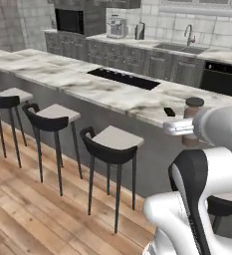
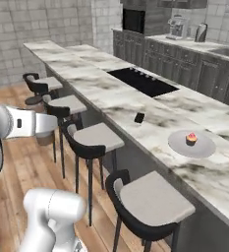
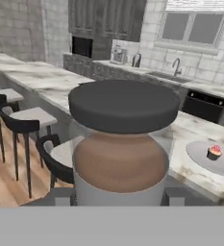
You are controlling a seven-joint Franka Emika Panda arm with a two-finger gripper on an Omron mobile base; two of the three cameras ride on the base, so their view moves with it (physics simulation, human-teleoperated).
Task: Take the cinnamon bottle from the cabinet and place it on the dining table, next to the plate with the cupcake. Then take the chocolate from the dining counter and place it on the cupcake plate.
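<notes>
The fingers (image 3: 119,194) are clamped on the bottle (image 3: 120,144), one dark tip at each side of its lower body. The bottle stands upright in the grip, dark round cap on top, brown contents beneath. In the left base view the bottle (image 1: 192,119) hangs in the air at the near edge of the tabletop (image 1: 87,82), just beside the chocolate (image 1: 170,112), which lies flat on the marble. Farther along the tabletop sits the plate (image 2: 202,147) with the cupcake (image 2: 190,139) on it (pink-topped, in a dark case), apart from the chocolate (image 2: 139,117). Stools (image 1: 110,144) line the near side. A black cooktop (image 2: 141,81) is set into the marble beyond.
</notes>
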